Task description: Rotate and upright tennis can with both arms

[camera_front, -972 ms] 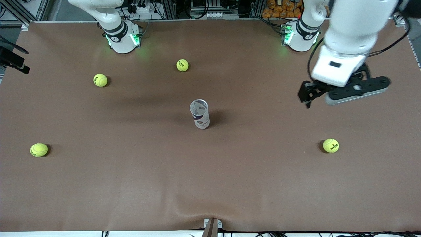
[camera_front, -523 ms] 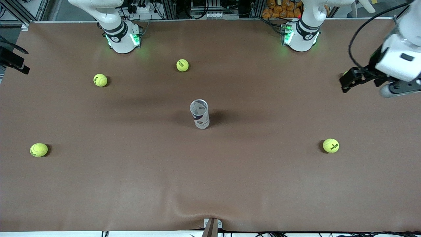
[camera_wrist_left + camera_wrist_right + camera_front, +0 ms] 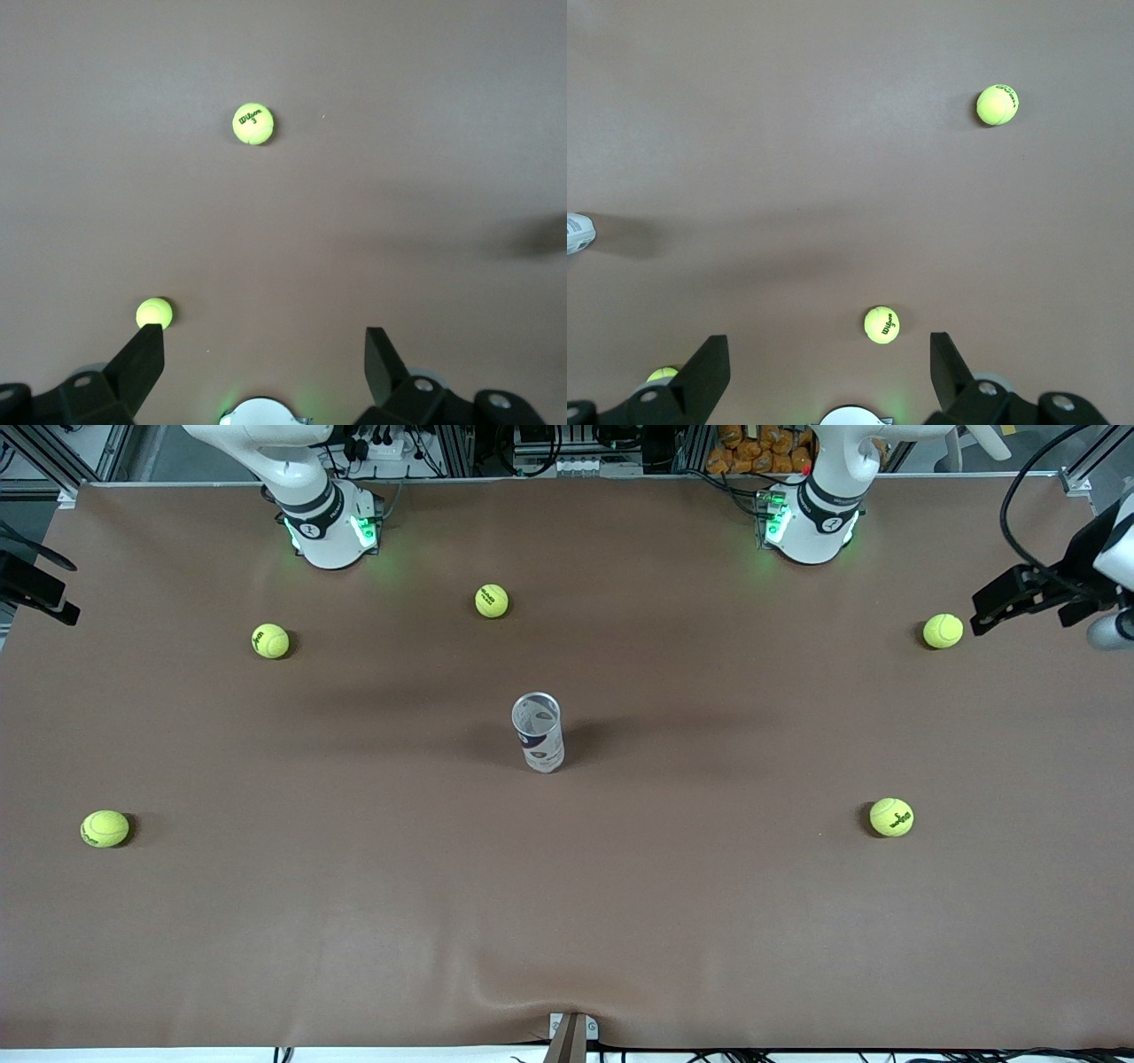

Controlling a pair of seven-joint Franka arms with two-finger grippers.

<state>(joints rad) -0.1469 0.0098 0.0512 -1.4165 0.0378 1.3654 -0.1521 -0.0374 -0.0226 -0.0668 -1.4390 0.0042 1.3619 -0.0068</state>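
We see the tennis can [image 3: 538,733] upright mid-table [image 3: 567,921], open rim up. Five tennis balls [image 3: 492,600] lie scattered around it, all well apart. Left gripper [image 3: 1001,609] hangs high over the table, far from the can.

Five fuzzy yellow-green tennis balls [image 3: 492,600] [image 3: 270,640] [image 3: 104,828] [image 3: 891,817] [image 3: 943,631] scattered well apart on brown matte table cover [image 3: 354,921].
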